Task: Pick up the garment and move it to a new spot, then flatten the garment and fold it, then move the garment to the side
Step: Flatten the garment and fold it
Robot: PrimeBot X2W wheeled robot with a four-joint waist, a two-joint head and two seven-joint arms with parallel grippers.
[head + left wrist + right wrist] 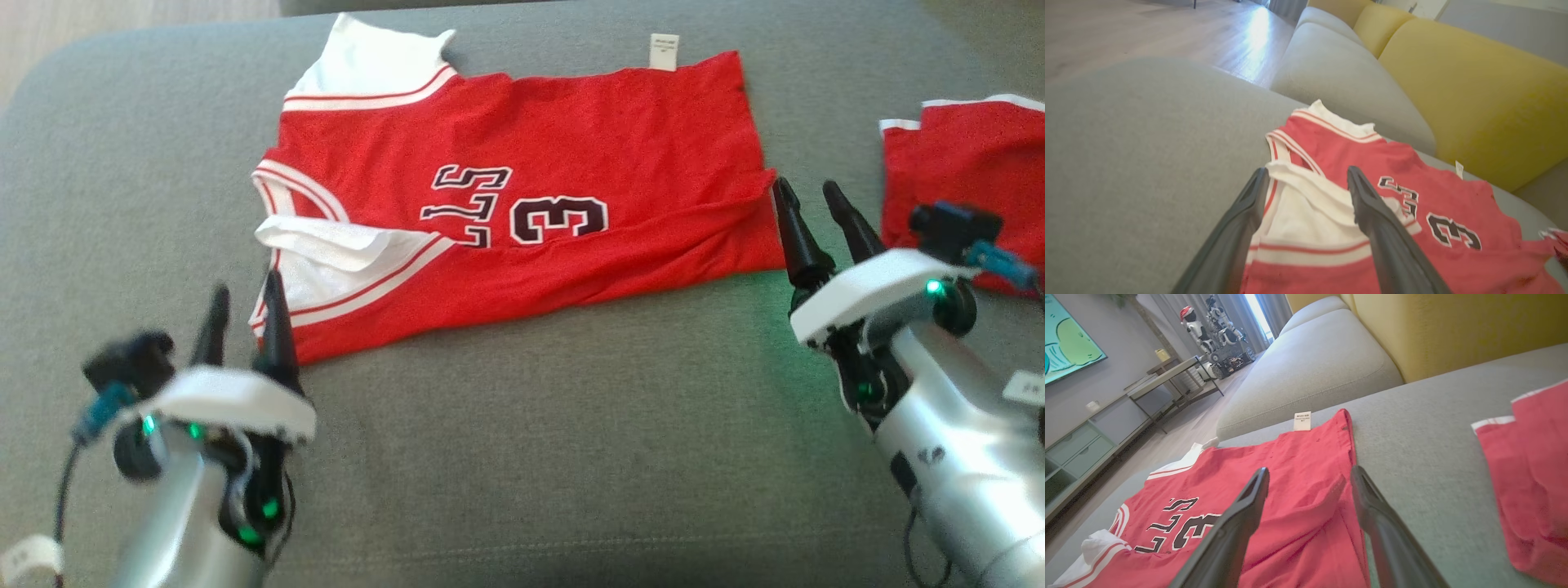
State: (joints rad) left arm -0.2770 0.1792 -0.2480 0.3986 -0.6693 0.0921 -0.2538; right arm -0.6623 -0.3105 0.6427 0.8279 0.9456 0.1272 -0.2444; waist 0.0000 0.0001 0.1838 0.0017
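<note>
- Lying spread across the grey sofa cushion [522, 457]: one red garment [571, 147], a sleeveless jersey with white trim, its near edge folded over on itself, a dark numeral 3 and part of the lettering showing on top.
- Poking out past the far edge of that jersey: a small white label [664, 51].
- Showing white at the jersey's left end: the inner side of the shoulder and of the armhole flap.
- Hovering at the jersey's near left corner: the left gripper [245, 283], fingers standing apart and gripping nothing, framing the white armhole flap in the left wrist view. Not possible to tell whether touching the cloth.
- Standing at the jersey's near right corner: the right gripper [806, 184], fingers apart and holding nothing. In the right wrist view, straddling the hem edge, one finger over red cloth and the other over bare cushion.
- Lying further right, apart from the jersey: a second red cloth [971, 155] with white trim, partly hidden behind the right arm.
- Rising behind the cushion: a yellow backrest [1474, 102].
</note>
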